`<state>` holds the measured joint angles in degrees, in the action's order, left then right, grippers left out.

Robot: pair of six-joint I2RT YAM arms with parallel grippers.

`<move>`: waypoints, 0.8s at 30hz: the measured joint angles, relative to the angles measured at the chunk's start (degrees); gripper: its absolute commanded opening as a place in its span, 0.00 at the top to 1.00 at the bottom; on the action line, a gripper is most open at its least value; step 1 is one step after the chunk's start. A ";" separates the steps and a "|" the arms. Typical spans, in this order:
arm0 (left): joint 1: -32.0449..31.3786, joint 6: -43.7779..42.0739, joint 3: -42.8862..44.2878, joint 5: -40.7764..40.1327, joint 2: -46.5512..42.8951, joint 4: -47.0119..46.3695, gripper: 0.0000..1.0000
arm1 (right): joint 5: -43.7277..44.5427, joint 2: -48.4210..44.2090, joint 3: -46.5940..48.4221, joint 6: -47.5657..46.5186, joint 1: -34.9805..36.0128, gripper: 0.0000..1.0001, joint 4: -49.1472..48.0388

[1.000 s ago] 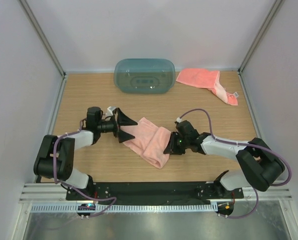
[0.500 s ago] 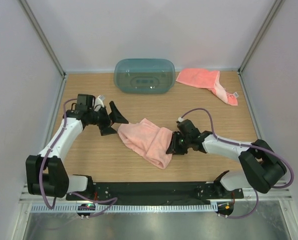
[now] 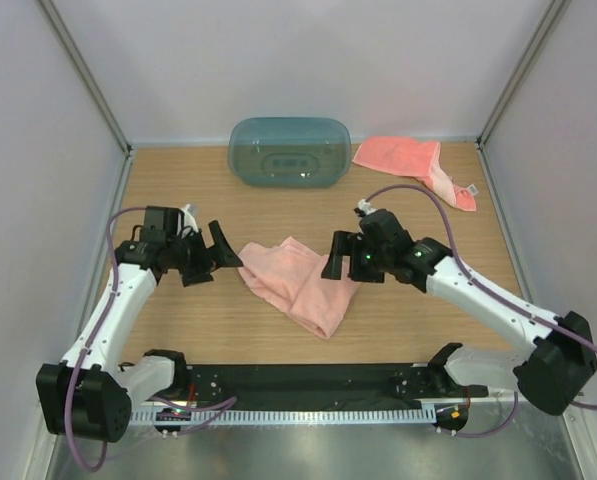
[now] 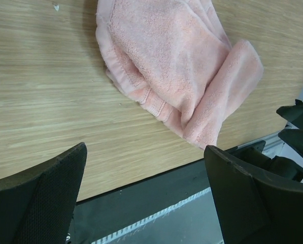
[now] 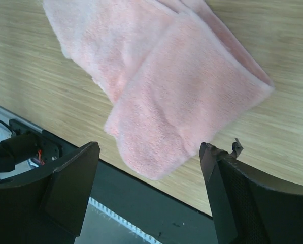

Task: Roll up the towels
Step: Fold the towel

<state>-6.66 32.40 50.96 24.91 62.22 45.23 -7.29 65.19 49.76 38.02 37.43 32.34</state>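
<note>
The near towel [image 3: 298,283] lies loosely folded mid-worktop [image 3: 178,310]; the far towel [image 3: 408,160] sits crumpled back right. Left fingers [image 4: 39,198] and right fingers [image 5: 70,183] stand apart, empty, either side of it. Unheld, its fold could slacken and unroll.

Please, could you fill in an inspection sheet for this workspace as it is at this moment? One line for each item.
Surface: wooden table, no spills seen.
Job's things: near towel lies loosely folded at the middle, not rolled; far towel lies crumpled at the far right, not rolled.
Clutter: teal tub at the far edge, apart from both towels.
Grippers: left gripper open, holding nothing, beside the near towel; right gripper open, holding nothing, above that towel's right end.
Cables: purple cables loop along both arms, clear of the towels.
Surroundings: plain white walls; black mounting rail at the near edge.
</note>
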 measured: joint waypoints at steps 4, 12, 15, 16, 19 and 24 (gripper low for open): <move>-0.50 -0.96 -0.15 -1.44 -1.38 0.50 0.03 | 2.69 10.54 8.52 -0.22 5.57 0.15 2.32; -0.50 -1.49 -0.22 -2.23 -1.86 0.55 0.03 | 9.31 30.32 21.00 -0.72 12.20 0.23 8.46; -0.50 -1.51 -0.33 -2.40 -1.86 0.55 0.03 | 10.97 34.75 23.08 -0.96 12.26 0.41 10.43; -0.50 -1.53 -0.37 -2.40 -1.86 0.52 0.03 | 11.39 35.93 23.63 -1.11 12.35 0.48 10.67; -0.50 -1.55 -0.44 -2.43 -1.86 0.52 0.03 | 12.55 38.69 24.65 -1.20 12.44 0.72 11.50; -0.50 -1.60 -0.44 -2.43 -1.86 0.50 0.03 | 15.02 38.53 25.27 -0.83 12.76 0.99 13.38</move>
<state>-7.16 30.81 50.52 22.48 60.36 45.74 7.73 103.72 75.02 37.19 50.19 45.71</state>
